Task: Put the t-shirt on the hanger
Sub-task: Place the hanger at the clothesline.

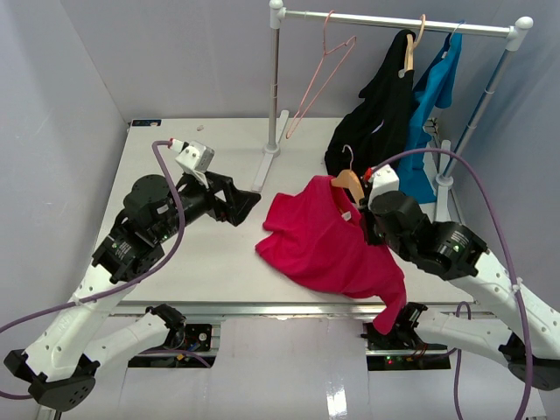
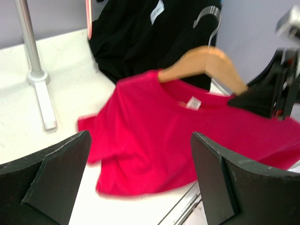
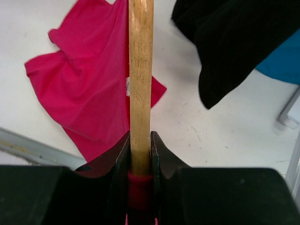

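With the right gripper clamped on the hanger, I'd have the wide-open left gripper stay clear while the right one carries the t-shirt to the rack.

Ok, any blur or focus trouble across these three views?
Left wrist: soft throughout, with the t-shirt and hanger smeared. Right wrist: the hanger's wood grain is crisp, but the right claw is a dark mass with little detail. Top: sharp and evenly lit.

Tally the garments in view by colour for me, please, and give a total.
Magenta-red: 1, the t-shirt
Black: 1, the black garment
Blue: 1, the blue shirt
Total: 3
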Controlling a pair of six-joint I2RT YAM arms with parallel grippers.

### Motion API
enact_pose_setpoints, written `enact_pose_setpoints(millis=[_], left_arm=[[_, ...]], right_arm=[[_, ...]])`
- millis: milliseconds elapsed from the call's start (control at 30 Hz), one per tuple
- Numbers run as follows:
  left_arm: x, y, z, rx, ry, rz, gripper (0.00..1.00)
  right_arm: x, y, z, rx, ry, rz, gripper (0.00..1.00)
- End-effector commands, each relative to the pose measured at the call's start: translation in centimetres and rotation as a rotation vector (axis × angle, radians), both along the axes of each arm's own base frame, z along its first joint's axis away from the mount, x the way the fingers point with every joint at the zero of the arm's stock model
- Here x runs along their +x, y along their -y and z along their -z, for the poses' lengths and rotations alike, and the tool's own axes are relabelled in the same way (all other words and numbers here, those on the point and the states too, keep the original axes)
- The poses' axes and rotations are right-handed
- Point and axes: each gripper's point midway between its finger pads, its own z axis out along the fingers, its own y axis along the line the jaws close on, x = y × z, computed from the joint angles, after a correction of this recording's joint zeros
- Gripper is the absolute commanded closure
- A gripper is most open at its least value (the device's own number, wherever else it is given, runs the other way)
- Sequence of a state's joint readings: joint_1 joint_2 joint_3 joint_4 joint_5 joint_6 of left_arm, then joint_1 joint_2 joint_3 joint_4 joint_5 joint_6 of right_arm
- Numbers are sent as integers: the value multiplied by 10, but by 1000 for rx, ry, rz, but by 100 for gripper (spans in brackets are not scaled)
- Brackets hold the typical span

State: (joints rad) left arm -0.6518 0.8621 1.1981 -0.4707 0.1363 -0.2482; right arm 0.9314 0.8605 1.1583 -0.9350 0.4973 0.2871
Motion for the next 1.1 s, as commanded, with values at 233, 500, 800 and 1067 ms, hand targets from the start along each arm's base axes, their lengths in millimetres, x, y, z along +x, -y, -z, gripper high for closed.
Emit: enact_pose_setpoints(millis=[233, 500, 800, 1067], left_arm=[[30, -27, 8, -154, -30, -275, 2], [1, 47, 80, -115, -352, 99, 2], [-27, 78, 139, -229, -412, 338, 2], [-11, 68, 211, -188, -430, 209, 2]], right_arm=[[68, -8, -97, 152, 259, 346, 92], [114, -20, -139, 135, 350, 434, 92], [164, -10, -187, 244, 431, 468, 92], [194, -15, -195, 281, 475, 425, 92]])
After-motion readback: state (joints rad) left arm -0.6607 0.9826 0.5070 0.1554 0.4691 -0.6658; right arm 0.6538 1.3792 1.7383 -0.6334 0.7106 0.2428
